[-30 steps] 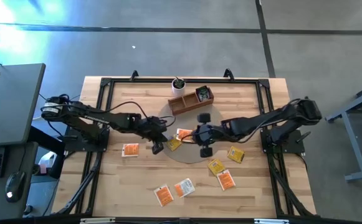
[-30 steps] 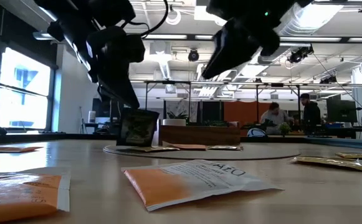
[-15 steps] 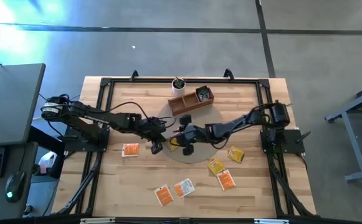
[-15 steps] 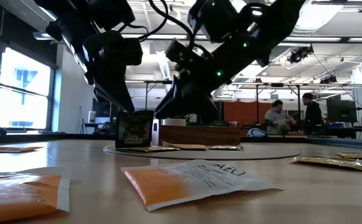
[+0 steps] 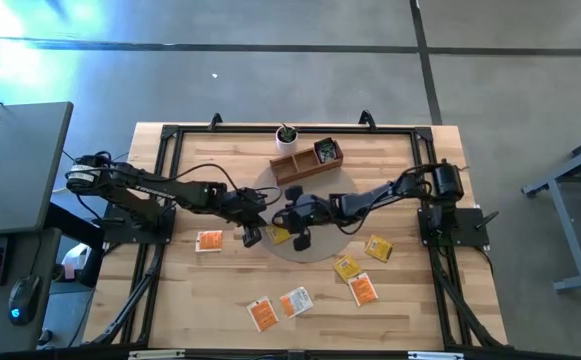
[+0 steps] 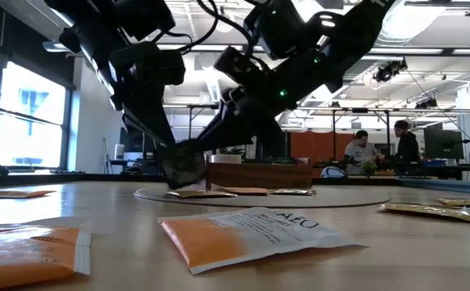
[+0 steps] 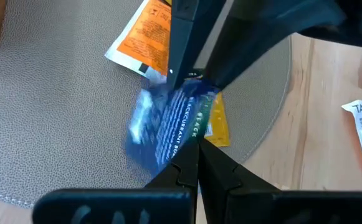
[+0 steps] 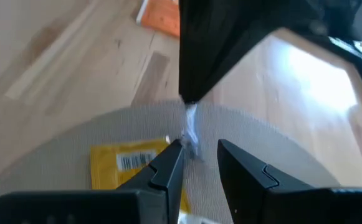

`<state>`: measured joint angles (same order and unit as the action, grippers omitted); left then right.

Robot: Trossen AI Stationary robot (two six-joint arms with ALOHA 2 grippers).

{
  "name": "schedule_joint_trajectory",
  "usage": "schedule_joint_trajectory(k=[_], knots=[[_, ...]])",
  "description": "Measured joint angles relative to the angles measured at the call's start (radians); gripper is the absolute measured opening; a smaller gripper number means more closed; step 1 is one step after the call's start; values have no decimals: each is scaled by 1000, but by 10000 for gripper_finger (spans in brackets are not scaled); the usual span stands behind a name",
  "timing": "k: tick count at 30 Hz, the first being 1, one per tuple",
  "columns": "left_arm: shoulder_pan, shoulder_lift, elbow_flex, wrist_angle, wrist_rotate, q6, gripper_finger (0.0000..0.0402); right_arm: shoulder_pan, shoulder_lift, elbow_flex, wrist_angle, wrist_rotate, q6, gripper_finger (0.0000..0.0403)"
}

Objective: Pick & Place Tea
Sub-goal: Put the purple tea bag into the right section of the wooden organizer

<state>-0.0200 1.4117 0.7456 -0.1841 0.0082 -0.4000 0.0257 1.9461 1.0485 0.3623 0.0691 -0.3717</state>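
Observation:
A dark purple tea sachet [image 7: 171, 121] hangs tilted just above the grey round mat [image 5: 342, 243], with my left gripper [image 7: 193, 163] shut on it. In the low view the sachet [image 6: 182, 166] hangs below that gripper [image 6: 168, 144]. My right gripper [image 8: 199, 155] is open and comes in from the table's right. Its fingers stand on either side of the sachet's far edge [image 8: 190, 134]. Under them a yellow sachet [image 8: 128, 165] and an orange sachet [image 7: 146, 34] lie flat on the mat. My left gripper pinches the sachet's near edge [image 7: 190, 142] between its two fingertips. The fingers come slanting down from the table's left. The sachet hangs tilted beyond the tips; whether its low corner touches the mat I cannot tell. My right gripper has the sachet's far corner [image 7: 193, 78] between its open fingers, which come slanting down from the table's right. The corner lies close to one finger [image 8: 171, 160]. I cannot tell whether it touches.
A brown wooden tray [image 5: 307, 161] and a white plant pot [image 5: 287, 137] stand at the far side. Loose sachets lie on the table: orange [image 5: 209, 241], [image 5: 262, 313], [image 5: 296, 300], [image 5: 364, 290] and yellow [image 5: 347, 267], [image 5: 378, 247]. A black frame [image 5: 165, 180] borders the table.
My right gripper has come down and toward the table's left, up to the sachet that my left gripper holds, and tipped nearer to level. The sachet, upright before, now hangs slanted. My left gripper has kept its place.

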Motion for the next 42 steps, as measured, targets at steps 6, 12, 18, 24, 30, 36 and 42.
schedule_joint_trajectory(k=[6,12,18,24,30,36,42], knots=[[0,0,0,2,-3,2,0,0,0,0,33,0,-1,96],[0,0,0,3,-3,2,0,0,0,0,21,17,-54,38],[0,0,0,4,-4,2,0,0,0,0,-55,48,-90,30],[0,25,1,17,-103,-32,0,51,0,0,-208,9,-175,59],[0,118,2,18,-154,-82,0,99,-1,1,-176,64,-253,91],[0,223,1,93,-176,-79,0,105,19,1,-165,119,-310,123],[1,259,14,120,-171,-78,0,78,97,4,-102,189,-390,139]])
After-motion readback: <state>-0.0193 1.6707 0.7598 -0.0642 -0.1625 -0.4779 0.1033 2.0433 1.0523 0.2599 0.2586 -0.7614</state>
